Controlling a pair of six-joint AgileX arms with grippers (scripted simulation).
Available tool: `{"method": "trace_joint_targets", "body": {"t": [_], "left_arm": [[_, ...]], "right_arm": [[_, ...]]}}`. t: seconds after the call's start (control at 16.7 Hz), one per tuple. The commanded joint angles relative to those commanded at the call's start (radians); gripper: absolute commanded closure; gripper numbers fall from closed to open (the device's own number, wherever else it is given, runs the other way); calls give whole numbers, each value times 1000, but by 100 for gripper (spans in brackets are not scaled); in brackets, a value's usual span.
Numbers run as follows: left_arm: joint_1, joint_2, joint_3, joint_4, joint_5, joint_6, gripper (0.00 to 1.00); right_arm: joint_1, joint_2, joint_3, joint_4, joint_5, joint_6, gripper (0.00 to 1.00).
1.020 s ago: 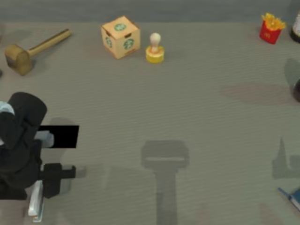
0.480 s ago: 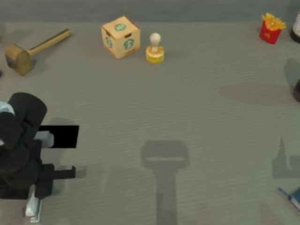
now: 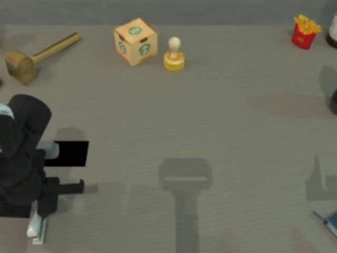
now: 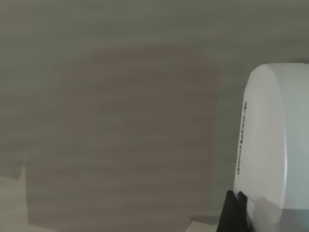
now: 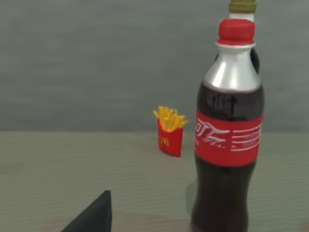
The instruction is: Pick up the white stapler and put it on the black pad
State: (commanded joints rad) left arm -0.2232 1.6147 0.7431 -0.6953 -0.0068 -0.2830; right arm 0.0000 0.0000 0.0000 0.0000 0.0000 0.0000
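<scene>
At the table's lower left corner in the top view, the slim white and light grey stapler (image 3: pixel 38 227) is being lifted off the grey surface, with the left arm's black two-finger gripper (image 3: pixel 45 197) holding its upper end. Just above them, the flat matte black rectangular pad (image 3: pixel 71 153) is lying partly hidden under the arm, apart from the stapler. Beyond the right edge, the right gripper is showing only a dark tip in its wrist view, facing a cola bottle with a red label (image 5: pixel 227 140).
</scene>
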Motion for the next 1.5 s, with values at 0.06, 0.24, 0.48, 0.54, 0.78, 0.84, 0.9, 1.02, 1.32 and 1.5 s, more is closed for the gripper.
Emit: {"method": "trace_joint_targets", "body": {"t": [0.06, 0.24, 0.48, 0.54, 0.78, 0.84, 0.9, 1.02, 1.32, 1.5], "left_arm": [[2, -18, 25, -45, 0, -2, 100], [7, -83, 109, -219, 0, -6, 100], [10, -163, 196, -370, 1, -5, 100], [11, -172, 204, -381, 1, -5, 100], [6, -169, 202, -380, 1, -4, 100], [6, -169, 203, -381, 1, -5, 100], [7, -161, 212, -384, 1, -16, 100], [9, -130, 250, -396, 1, -70, 100], [28, 17, 427, -452, 3, -389, 100], [44, 122, 555, -489, 5, -676, 100]], "right_arm": [[0, 0, 0, 0, 0, 0, 0], [0, 0, 0, 0, 0, 0, 0], [0, 0, 0, 0, 0, 0, 0], [0, 0, 0, 0, 0, 0, 0], [0, 0, 0, 0, 0, 0, 0], [0, 0, 0, 0, 0, 0, 0], [0, 0, 0, 0, 0, 0, 0], [0, 0, 0, 0, 0, 0, 0], [0, 0, 0, 0, 0, 0, 0], [0, 0, 0, 0, 0, 0, 0]]}}
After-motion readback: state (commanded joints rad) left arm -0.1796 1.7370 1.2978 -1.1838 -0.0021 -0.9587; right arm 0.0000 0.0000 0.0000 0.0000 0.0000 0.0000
